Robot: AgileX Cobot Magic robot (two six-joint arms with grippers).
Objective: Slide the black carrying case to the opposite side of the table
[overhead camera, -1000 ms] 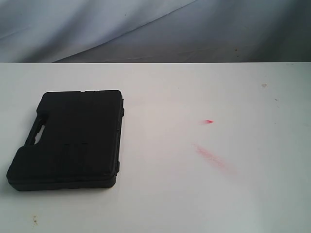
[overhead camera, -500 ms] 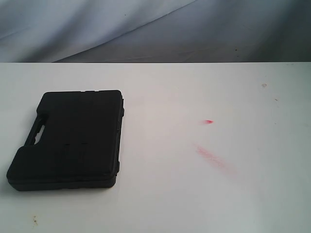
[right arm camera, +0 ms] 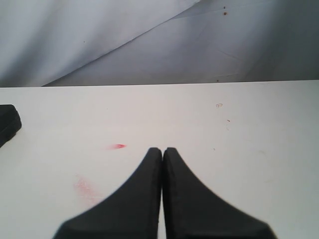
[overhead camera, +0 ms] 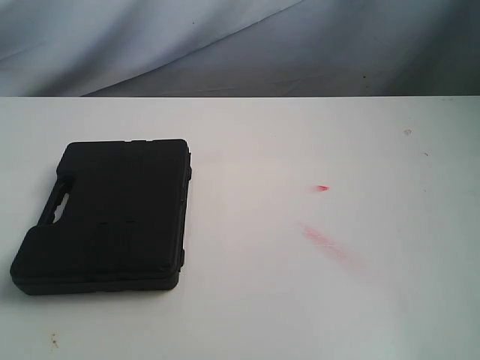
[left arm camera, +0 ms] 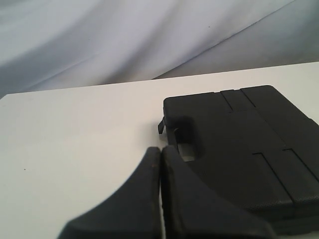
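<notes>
The black carrying case [overhead camera: 109,214] lies flat on the left part of the white table [overhead camera: 300,300], its handle cut-out towards the left edge. In the left wrist view the case [left arm camera: 244,144] fills one side, and my left gripper [left arm camera: 161,149] is shut and empty, its tips close to the case's handle end. A corner of the case [right arm camera: 7,122] shows at the edge of the right wrist view. My right gripper [right arm camera: 162,149] is shut and empty above bare table. Neither gripper appears in the exterior view.
A small red mark [overhead camera: 322,187] and a faint red smear [overhead camera: 326,241] lie on the table right of the middle. Grey cloth [overhead camera: 240,45] hangs behind the table's far edge. Small specks dot the far right [overhead camera: 407,133].
</notes>
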